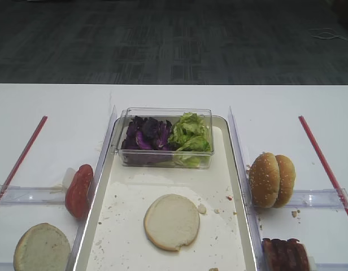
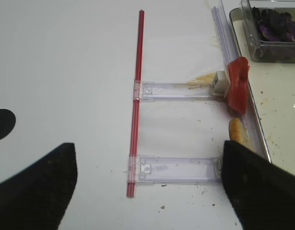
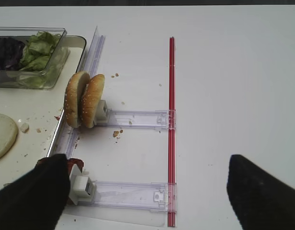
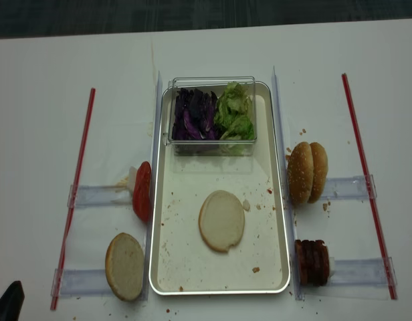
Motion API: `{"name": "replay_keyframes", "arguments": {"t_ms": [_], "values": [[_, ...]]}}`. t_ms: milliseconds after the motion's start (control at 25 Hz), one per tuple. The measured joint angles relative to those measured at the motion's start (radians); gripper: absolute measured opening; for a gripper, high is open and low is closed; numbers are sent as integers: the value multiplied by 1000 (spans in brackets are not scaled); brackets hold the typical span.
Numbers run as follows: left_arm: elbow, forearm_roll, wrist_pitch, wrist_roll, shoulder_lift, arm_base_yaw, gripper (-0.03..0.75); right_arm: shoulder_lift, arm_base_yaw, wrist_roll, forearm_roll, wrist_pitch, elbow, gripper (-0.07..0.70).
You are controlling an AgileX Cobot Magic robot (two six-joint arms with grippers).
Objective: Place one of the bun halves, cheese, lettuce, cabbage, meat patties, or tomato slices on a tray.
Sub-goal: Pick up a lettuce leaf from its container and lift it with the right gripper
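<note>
At the bottom of the right wrist view the right gripper (image 3: 147, 191) shows as two dark fingers standing wide apart with nothing between them, so it is open and empty. Its left finger (image 3: 30, 196) sits over the near end of the meat patties (image 3: 75, 165), whose reddish edge barely peeks out beside a white stop block. Just beyond, two bun halves (image 3: 84, 99) stand on edge against the second clear rail, touching each other. The left gripper (image 2: 147, 184) is likewise spread with nothing held, hanging over its own rails near the upright tomato slices (image 2: 237, 85) and a bun edge below them.

On the tray (image 1: 126, 243) one bun half already lies flat, pale face up (image 1: 172, 221), with the clear box of cabbage (image 1: 144, 134) and lettuce (image 1: 191, 132) at the far end. Another bun half lies left of the tray (image 4: 125, 265).

My judgement: a patty is the natural next layer, and the right arm is best placed. Lower squarely over the outermost disc, close on its ridged rim rather than its faces, lift clear of the tray's raised rim, then release low over the flat bun so it lands centred. Risks: pinching two discs at once, or nudging the stop block
</note>
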Motion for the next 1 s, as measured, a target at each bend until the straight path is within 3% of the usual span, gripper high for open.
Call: {"name": "replay_keyframes", "arguments": {"t_ms": [560, 1000], "values": [[0, 0, 0, 0, 0, 0, 600, 20, 0, 0, 0, 0, 0, 689], [0, 0, 0, 0, 0, 0, 600, 453, 0, 0, 0, 0, 0, 689]]}}
